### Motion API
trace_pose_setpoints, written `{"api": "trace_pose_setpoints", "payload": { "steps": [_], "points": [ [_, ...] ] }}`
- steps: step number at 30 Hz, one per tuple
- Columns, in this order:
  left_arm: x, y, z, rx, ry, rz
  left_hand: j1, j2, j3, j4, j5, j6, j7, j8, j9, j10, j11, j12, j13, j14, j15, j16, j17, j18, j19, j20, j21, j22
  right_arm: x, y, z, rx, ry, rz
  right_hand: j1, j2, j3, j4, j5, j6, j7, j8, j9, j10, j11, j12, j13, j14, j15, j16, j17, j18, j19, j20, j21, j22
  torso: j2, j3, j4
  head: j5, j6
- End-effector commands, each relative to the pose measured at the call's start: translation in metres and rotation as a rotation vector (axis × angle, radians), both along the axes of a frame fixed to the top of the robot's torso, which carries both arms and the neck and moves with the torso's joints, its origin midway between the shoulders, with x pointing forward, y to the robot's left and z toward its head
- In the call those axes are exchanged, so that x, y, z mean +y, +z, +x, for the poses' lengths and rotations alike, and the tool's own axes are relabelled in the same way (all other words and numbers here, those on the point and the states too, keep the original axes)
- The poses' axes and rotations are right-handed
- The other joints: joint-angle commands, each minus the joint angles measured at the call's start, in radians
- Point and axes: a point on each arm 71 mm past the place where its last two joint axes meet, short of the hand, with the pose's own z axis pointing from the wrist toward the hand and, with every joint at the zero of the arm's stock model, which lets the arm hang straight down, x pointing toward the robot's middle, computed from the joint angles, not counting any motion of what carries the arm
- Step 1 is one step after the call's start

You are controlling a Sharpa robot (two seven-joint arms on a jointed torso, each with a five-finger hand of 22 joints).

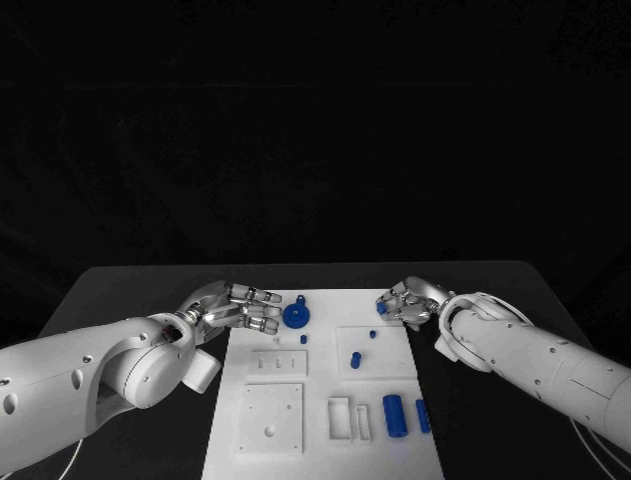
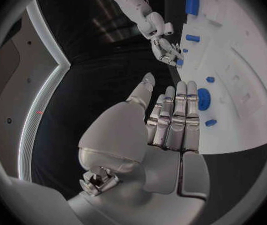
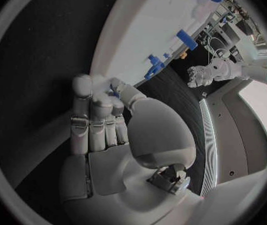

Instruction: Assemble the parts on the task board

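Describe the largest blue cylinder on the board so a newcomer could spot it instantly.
Start at the white task board in the middle of the black table, then go to its near end, right of the two white slotted blocks. The large blue cylinder lies there, thicker and longer than the slim blue pin to its right.

Head view: high, looking down and forward; task board (image 1: 322, 400) runs from 6 o'clock to centre, near.
Left wrist view: close behind the left hand (image 2: 171, 120), facing across the task board (image 2: 246, 70) to the right hand (image 2: 165, 47).
Right wrist view: close behind the right hand (image 3: 102, 120), facing across the task board (image 3: 146, 30) to the left hand (image 3: 202, 75).
Shared: board, both hands.
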Motion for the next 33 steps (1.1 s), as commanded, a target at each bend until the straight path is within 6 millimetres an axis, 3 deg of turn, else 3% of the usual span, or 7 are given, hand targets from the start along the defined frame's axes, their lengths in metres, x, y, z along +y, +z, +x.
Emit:
{"api": "trace_pose_setpoints", "payload": {
  "steps": [1,12,23,28,33],
  "points": [
    [-0.0027,0.0006,-0.0009,0.004,-0.020,-0.009,0.003,-0.006,0.000,0.007,-0.002,-0.010,0.001,0.000,0.000,-0.007,-0.002,0.005,0.001,0.006,0.003,-0.004,0.001,-0.009,0.005,0.000,-0.007,0.001,0.0030,-0.0029,-0.0010,0.015,0.019,-0.008,-0.009,0.004,-0.002,0.004,-0.010,0.032,0.005,-0.002,0.003,0.005,0.001,0.007,0.003,0.002,-0.003,0.008,0.002,-0.018,0.039,-0.004,0.002,0.002,0.000,0.0007,0.0001,0.000,0.000],
    [-0.0025,0.0003,-0.0012,0.007,-0.025,-0.006,0.004,-0.005,0.000,0.008,-0.003,-0.012,0.001,0.000,0.000,-0.007,-0.002,0.005,0.001,0.005,0.003,-0.004,0.001,-0.009,0.005,0.000,-0.008,0.001,0.0030,-0.0019,-0.0001,0.009,-0.008,0.023,-0.022,0.031,-0.014,0.031,-0.027,0.140,0.013,-0.001,0.007,0.000,0.024,0.013,0.004,0.001,0.011,0.010,0.004,-0.004,0.041,0.010,-0.005,0.005,0.001,0.0008,-0.0006,-0.003,0.000],
    [-0.0023,-0.0001,-0.0010,0.011,-0.023,-0.002,0.003,-0.005,0.000,0.011,-0.002,-0.012,0.001,0.000,0.000,-0.007,-0.002,0.005,0.001,0.005,0.004,-0.004,0.001,-0.009,0.005,0.000,-0.008,0.001,0.0034,-0.0005,0.0009,-0.009,-0.041,0.042,-0.019,0.039,-0.122,0.070,-0.010,0.155,0.010,-0.001,0.007,0.001,0.026,0.016,-0.001,0.002,0.014,0.011,0.005,0.001,0.043,0.014,-0.009,0.003,0.000,-0.0001,0.0010,-0.005,0.000],
    [-0.0020,-0.0002,-0.0007,0.012,-0.021,-0.001,0.003,-0.005,0.000,0.011,-0.002,-0.012,0.001,0.000,0.000,-0.007,-0.002,0.005,0.001,0.005,0.004,-0.004,0.001,-0.009,0.005,0.000,-0.008,0.001,0.0033,0.0010,0.0011,-0.021,-0.060,0.054,-0.019,0.040,-0.135,0.073,0.002,0.157,0.010,-0.001,0.007,0.003,0.026,0.018,-0.001,0.004,0.014,0.014,0.007,0.002,0.044,0.014,-0.007,0.002,0.000,0.0002,0.0001,-0.005,0.000],
    [-0.0008,-0.0003,-0.0002,0.008,-0.017,0.007,0.005,-0.007,0.000,0.011,0.000,-0.008,0.001,0.001,0.000,-0.008,-0.002,0.005,0.001,0.005,0.003,-0.004,0.001,-0.009,0.006,0.000,-0.008,0.001,0.0025,0.0031,0.0006,-0.032,-0.079,0.066,-0.023,0.036,-0.139,0.075,0.046,0.161,0.010,-0.001,0.007,0.007,0.025,0.020,0.000,0.007,0.013,0.019,0.011,0.004,0.046,0.013,0.001,0.003,0.000,0.0011,-0.0006,-0.002,0.000]
  ]
}}
